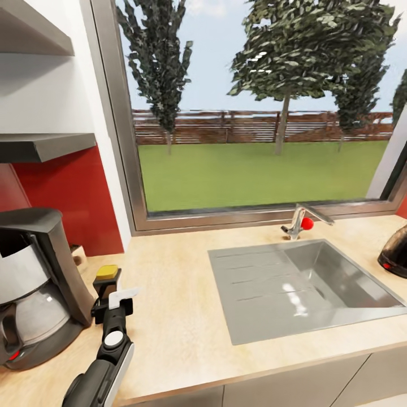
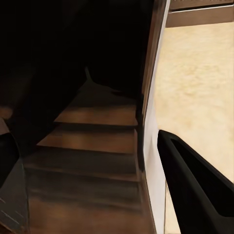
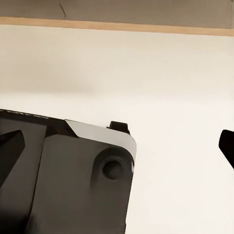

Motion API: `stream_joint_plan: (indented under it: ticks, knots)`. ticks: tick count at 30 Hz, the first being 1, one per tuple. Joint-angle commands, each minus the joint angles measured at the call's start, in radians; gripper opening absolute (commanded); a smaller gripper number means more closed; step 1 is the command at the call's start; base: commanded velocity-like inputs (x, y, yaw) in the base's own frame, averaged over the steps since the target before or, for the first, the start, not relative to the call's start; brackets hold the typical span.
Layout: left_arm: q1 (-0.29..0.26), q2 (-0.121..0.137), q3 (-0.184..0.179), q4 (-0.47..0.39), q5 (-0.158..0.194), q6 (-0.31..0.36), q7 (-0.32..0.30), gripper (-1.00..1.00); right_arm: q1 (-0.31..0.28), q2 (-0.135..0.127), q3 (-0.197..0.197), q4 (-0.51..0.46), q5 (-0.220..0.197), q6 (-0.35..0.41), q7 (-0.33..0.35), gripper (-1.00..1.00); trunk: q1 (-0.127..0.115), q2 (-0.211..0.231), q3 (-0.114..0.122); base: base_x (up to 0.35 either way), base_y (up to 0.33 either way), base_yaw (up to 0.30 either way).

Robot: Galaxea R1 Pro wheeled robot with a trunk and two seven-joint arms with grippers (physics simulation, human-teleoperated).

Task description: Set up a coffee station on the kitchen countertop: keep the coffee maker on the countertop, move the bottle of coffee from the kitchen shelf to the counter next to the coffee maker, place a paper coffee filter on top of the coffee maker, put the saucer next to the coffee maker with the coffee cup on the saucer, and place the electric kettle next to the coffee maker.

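Observation:
The black and silver coffee maker stands on the kitchen countertop at the left, below the kitchen shelf. Just right of it is the bottle of coffee, dark with a golden cap. My left gripper is shut around its body and hides its base. In the left wrist view the brown bottle lies close between the fingers, white label at its edge. The electric kettle shows partly at the right edge. My right gripper is open, hanging beside the robot's dark body over pale floor.
A steel sink with a faucet is set in the counter's right half, under a large window. A second shelf hangs higher up. A small tan object sits behind the coffee maker against the red backsplash.

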Motion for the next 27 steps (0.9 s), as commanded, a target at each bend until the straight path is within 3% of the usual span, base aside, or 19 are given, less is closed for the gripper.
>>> stream_joint_plan:
  ticks: [1, 20, 27]
  knots:
    - [-0.001, 0.0, -0.001, -0.001, -0.004, 0.009, 0.004, -1.0, -0.001, 0.0, -0.009, 0.001, 0.01, -0.003, -0.004, 1.0, 0.001, -0.002, -0.002, 0.211, 0.0, 0.011]
    - [-0.002, 0.001, 0.015, 0.032, -0.006, 0.006, 0.004, -1.0, -0.001, 0.0, -0.008, 0.001, 0.01, -0.003, -0.004, 1.0, 0.001, -0.002, -0.002, 0.079, 0.0, 0.001]
    - [-0.003, 0.003, 0.015, 0.098, -0.006, -0.075, 0.004, -1.0, -0.001, -0.001, -0.009, 0.001, 0.01, -0.003, -0.004, 1.0, 0.001, -0.002, -0.002, 0.061, 0.0, 0.0]
